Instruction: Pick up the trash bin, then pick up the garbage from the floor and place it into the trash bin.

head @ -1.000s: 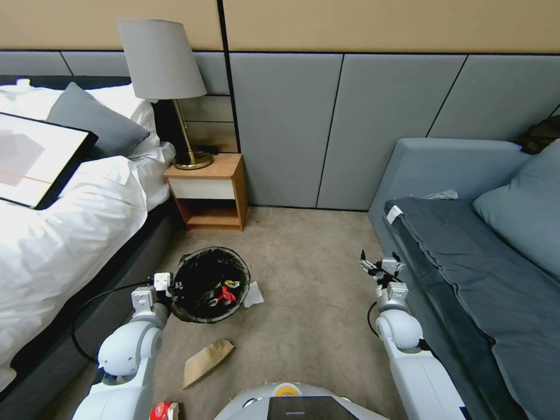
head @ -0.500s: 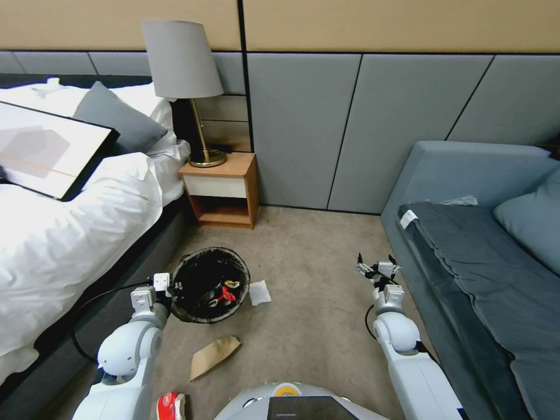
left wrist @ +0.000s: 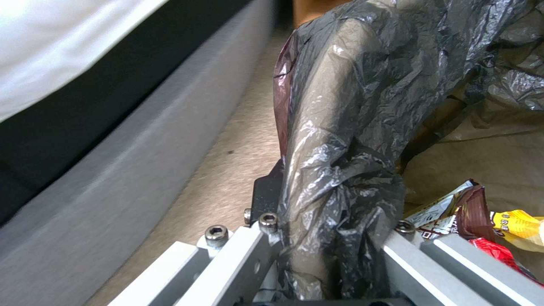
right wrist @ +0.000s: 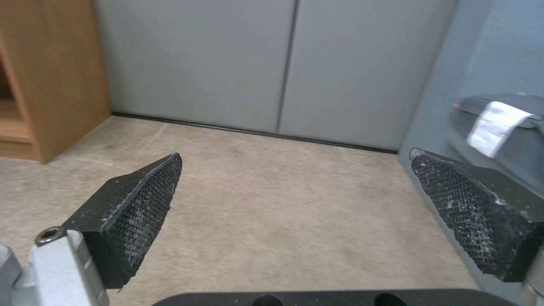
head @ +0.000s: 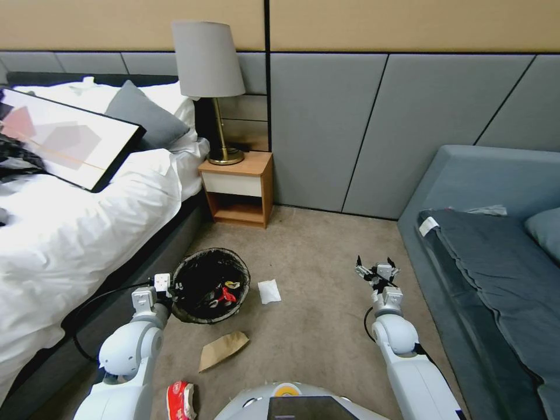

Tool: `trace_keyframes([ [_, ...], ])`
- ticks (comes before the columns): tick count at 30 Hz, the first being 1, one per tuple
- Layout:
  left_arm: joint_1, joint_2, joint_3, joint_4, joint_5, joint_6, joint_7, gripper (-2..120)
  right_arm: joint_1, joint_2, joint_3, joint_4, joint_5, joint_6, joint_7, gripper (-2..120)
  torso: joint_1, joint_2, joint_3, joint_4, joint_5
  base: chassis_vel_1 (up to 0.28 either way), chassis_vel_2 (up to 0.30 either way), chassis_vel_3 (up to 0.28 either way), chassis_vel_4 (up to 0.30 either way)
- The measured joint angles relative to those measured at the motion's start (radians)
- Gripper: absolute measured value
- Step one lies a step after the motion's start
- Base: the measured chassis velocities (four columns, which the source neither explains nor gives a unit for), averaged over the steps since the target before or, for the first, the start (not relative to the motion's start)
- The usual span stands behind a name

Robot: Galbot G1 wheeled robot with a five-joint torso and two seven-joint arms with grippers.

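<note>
The trash bin (head: pixel 210 286), lined with a black bag, hangs at my left side with the left gripper (head: pixel 169 287) shut on its rim. In the left wrist view the fingers clamp the crinkled liner (left wrist: pixel 340 148). Red, yellow and brown wrappers (left wrist: pixel 487 221) lie inside the bin. Garbage lies on the carpet: a white paper scrap (head: pixel 269 290) right of the bin, a flat brown paper bag (head: pixel 223 349) in front of it, and a red-and-white wrapper (head: pixel 181 399) by my base. My right gripper (head: pixel 376 269) hovers open over bare carpet near the sofa, its pads (right wrist: pixel 142 204) spread wide with nothing between them.
A bed (head: pixel 70 221) with white bedding and a framed picture (head: pixel 70 140) runs along the left. A wooden nightstand (head: pixel 238 189) with a lamp (head: pixel 213 76) stands at the wall. A grey sofa (head: pixel 496 256) borders the right. Open carpet lies between them.
The whole picture has slid to the right, so the camera has turned left. Both arms and the held bin keep their places in view; the floor litter shifted with the room.
</note>
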Motion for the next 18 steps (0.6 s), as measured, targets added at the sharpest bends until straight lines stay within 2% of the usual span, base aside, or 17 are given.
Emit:
trace_keyframes([
  [18,0.001,0.003,-0.006,0.001,-0.011,0.000,0.000,0,-0.006,0.003,-0.004,0.002,-0.002,0.000,0.004,100,0.000,0.000,0.000,0.0000,0.0000,0.056,0.048,0.044,0.055],
])
